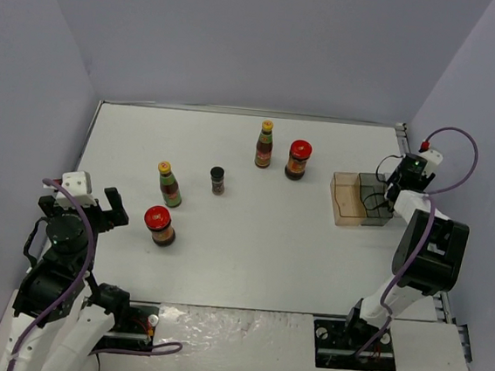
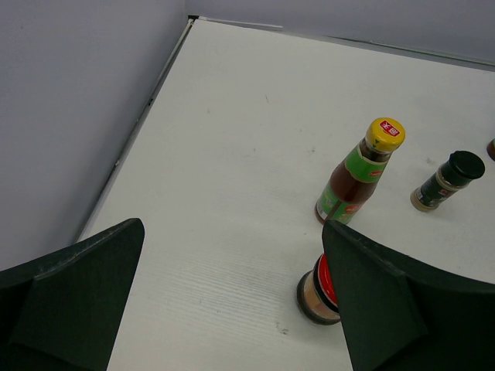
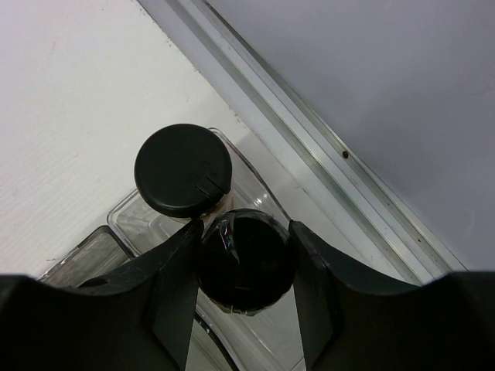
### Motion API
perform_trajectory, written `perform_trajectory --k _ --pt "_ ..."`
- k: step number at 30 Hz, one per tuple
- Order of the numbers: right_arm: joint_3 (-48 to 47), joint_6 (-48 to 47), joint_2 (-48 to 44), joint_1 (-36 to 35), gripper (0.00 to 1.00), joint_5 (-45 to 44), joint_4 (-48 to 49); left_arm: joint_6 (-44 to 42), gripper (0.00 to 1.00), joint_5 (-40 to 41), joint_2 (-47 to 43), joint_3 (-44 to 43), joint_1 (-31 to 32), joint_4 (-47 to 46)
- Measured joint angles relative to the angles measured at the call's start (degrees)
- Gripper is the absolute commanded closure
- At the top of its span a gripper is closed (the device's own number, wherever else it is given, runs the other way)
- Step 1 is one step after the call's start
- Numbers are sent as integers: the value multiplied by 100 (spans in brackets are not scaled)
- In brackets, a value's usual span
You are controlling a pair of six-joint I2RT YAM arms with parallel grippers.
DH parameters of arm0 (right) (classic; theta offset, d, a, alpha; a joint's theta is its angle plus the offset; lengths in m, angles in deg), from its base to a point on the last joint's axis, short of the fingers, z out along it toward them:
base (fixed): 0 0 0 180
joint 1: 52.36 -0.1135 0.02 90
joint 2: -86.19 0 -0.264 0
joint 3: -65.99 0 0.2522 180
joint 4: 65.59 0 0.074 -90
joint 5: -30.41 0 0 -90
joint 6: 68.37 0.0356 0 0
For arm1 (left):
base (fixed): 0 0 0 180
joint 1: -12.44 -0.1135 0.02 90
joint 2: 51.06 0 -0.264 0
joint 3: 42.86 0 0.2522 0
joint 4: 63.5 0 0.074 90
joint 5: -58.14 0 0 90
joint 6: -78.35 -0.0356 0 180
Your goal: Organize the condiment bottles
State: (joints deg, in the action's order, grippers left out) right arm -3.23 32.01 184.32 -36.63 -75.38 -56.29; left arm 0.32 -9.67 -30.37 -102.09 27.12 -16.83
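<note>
The right jaws are nearly closed on a tiny shaker (image 3: 246, 263), their two fingers pressed against opposite sides of its round black cap. It sits within the walls of a clear colourless tray (image 1: 342, 203); whether its base touches the tray floor cannot be told. Just ahead of these jaws a second black-capped shaker (image 3: 183, 171) stands upright in the tray, its cap almost touching the held one.

The left jaws hang wide open over the desk (image 1: 222, 271), holding nothing. Beside their right finger, and partly hidden by it, stands a squat red-lidded jar (image 2: 317, 292). Beyond it is a tall slim dark bottle (image 2: 354, 182) with a yellow cap and green label, and to its right a third shaker (image 2: 443, 183), both upright. Farther off, between the two sets of jaws and nearer the tray, another yellow-capped bottle (image 1: 265, 144) and another red-lidded jar (image 1: 298, 160) stand close together.
</note>
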Motion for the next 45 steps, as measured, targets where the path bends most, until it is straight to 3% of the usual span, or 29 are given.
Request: perform_trajectory --k 8,15,20,25,30,36,45 --pt "0 18 -126 -38 24 317 -326 0 3 0 30 0 0 -2" --pt "-135 114 -1249 -394 11 385 -1245 0 3 -4 40 0 0 -2" --pt "-666 115 -2001 -1333 6 509 -1805 0 3 -4 49 0 0 -1" --pt "-1110 -143 -2165 -2605 6 1370 -1912 0 3 -4 52 0 0 0" --pt "-1423 -618 -1707 -3669 6 2129 -1834 0 3 -4 52 0 0 -1" --pt "-2080 -1394 -210 -4786 6 2822 -1610 0 3 -7 63 2 0 -1" --pt "-2883 -1798 1384 -5140 7 3476 -1226 0 3 -11 181 11 -2 4"
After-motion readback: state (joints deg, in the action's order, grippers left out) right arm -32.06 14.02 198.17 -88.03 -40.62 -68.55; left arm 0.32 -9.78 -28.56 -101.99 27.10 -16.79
